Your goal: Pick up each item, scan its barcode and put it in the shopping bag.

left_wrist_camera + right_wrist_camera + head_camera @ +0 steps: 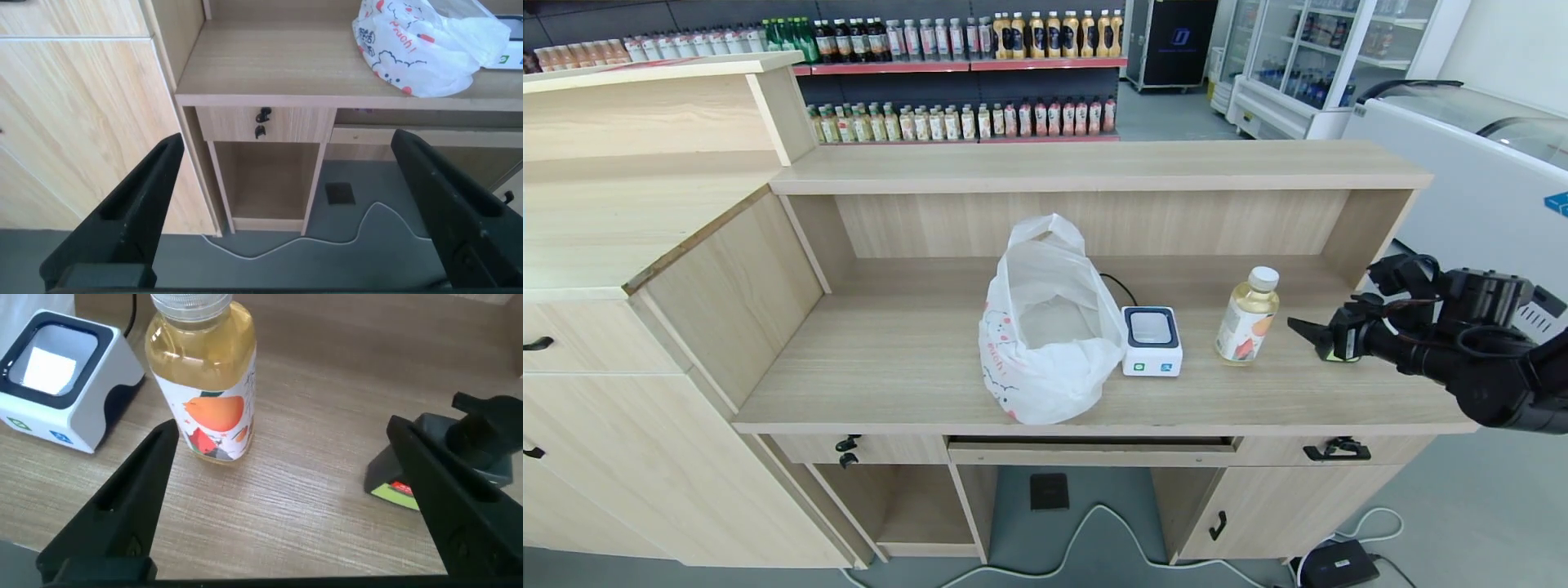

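Observation:
A clear bottle (1247, 316) of yellow drink with a white cap stands upright on the wooden counter (915, 384). The same bottle (204, 384) is close in the right wrist view. My right gripper (1305, 330) is open just to the right of it, holding nothing, and its fingers (122, 514) spread wider than the bottle. A white barcode scanner (1152, 340) sits left of the bottle. Beside the scanner, a white plastic shopping bag (1049, 327) stands open. My left gripper (288, 139) is open and empty, low in front of the counter's left end.
A black cable runs from the scanner (57, 380) to the counter's back wall. A small black part with a green and red label (400, 490) shows by one right finger. Above the counter is an overhanging shelf (1094, 167), below it drawers and an open cubby (265, 184).

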`<state>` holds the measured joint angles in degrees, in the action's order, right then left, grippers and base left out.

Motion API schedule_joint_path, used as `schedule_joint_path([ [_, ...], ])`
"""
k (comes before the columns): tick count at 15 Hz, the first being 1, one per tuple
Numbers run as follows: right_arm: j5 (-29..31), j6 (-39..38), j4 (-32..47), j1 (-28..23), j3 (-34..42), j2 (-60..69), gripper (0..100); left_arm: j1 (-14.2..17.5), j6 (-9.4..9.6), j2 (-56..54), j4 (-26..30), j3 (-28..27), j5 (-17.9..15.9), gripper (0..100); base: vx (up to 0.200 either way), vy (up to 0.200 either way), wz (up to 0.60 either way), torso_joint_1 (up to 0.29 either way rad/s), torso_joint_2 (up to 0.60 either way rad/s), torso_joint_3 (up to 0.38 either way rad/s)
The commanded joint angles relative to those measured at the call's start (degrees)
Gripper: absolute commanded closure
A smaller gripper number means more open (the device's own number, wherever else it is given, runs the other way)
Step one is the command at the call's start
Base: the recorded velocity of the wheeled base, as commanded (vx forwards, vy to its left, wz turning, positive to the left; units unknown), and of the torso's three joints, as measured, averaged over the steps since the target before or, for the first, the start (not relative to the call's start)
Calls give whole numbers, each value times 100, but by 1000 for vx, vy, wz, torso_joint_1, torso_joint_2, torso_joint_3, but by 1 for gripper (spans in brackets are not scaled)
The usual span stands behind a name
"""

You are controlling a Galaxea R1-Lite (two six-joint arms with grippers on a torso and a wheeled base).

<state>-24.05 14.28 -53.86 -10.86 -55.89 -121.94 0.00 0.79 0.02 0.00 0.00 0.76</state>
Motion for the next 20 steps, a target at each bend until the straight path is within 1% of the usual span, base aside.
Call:
schedule_joint_path([
  [1,15,-4,-11,128,-203,-313,0,0,0,-2,0,0,4,0,0,0,0,0,0,0],
  [5,41,-56,-19,357,-554,-673,0,0,0,-2,0,0,4,0,0,0,0,0,0,0],
  [7,217,-338,-28,541,-844,-858,0,0,0,-2,0,0,4,0,0,0,0,0,0,0],
  [9,234,-382,-19,603,-1038,-1007,0,0,0,-2,0,0,4,0,0,0,0,0,0,0],
  [17,243,-645,-46,805,-1459,-1376,0,0,0,-2,0,0,4,0,0,0,0,0,0,0],
  [20,243,-672,-63,963,-1626,-1587,0,0,0,-2,0,0,-5,0,0,0,0,0,0,0],
])
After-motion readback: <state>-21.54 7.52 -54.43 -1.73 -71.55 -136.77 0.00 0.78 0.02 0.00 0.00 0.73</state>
